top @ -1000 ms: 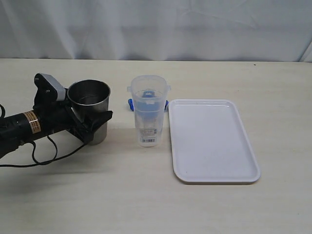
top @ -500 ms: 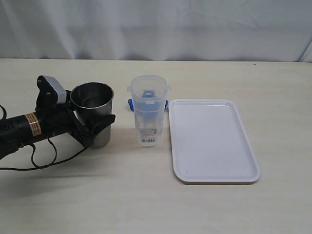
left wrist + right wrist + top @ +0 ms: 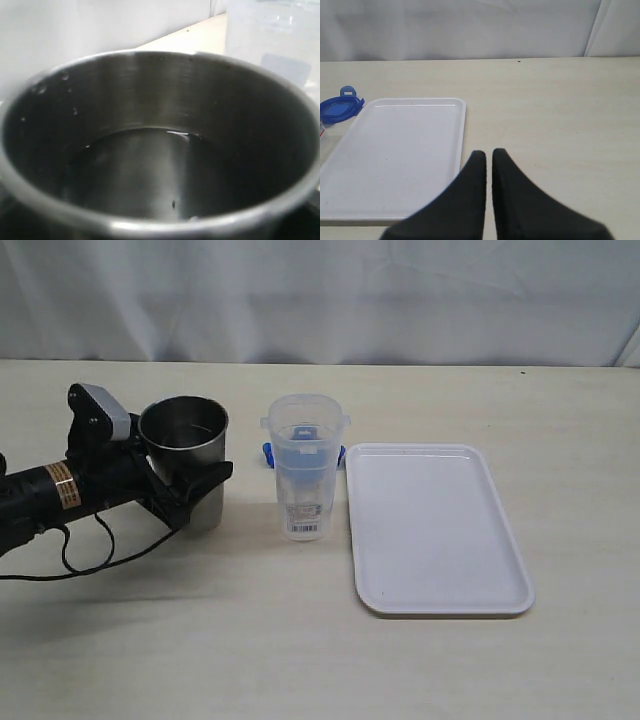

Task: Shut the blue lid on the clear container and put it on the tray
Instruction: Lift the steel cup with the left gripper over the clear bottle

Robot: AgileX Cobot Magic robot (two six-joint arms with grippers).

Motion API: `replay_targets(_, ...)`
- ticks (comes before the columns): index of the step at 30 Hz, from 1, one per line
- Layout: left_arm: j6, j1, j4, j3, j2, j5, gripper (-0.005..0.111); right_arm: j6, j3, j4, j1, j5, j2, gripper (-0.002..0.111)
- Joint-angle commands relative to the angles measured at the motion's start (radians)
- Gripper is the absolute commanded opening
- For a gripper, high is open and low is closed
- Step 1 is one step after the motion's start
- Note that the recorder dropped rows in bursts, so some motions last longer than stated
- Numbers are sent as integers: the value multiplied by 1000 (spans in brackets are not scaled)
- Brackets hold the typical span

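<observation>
The clear container (image 3: 305, 480) stands uncovered at the middle of the table, and its wall shows in the left wrist view (image 3: 272, 40). The blue lid (image 3: 268, 452) lies flat on the table just behind it, partly seen through it; the right wrist view shows the lid (image 3: 337, 107) beside the tray. The white tray (image 3: 435, 540) lies to the container's right. My left gripper (image 3: 195, 495) is closed around a grey steel tumbler (image 3: 185, 455), held upright left of the container. My right gripper (image 3: 488, 152) is shut and holds nothing, well away from the tray.
The tumbler's inside (image 3: 150, 165) fills the left wrist view, with a little liquid at its bottom. A pale curtain hangs behind the table's far edge. The left arm's black cable (image 3: 100, 550) loops on the table.
The left gripper with the tumbler shifted slightly right and down, then came back left and up. Container, lid and tray have not moved.
</observation>
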Motion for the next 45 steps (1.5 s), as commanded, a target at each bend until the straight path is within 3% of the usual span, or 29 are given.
replay_targets(1,-18,-1,-30,-4,-87,-88,0,0,2,2,-1,1,-4,5)
replay_targets(8,-95,-1,-47,-15,-183,-88,0,0,2,2,-1,1,-4,5)
replay_targets(18,-278,-10,30,-142,-199,2,0,0,2,2,-1,1,-4,5)
replay_targets(29,-280,-105,25,-294,-199,262,0,0,2,2,-1,1,-4,5)
replay_targets(45,-273,-144,91,-342,-196,290,0,0,2,2,-1,1,-4,5)
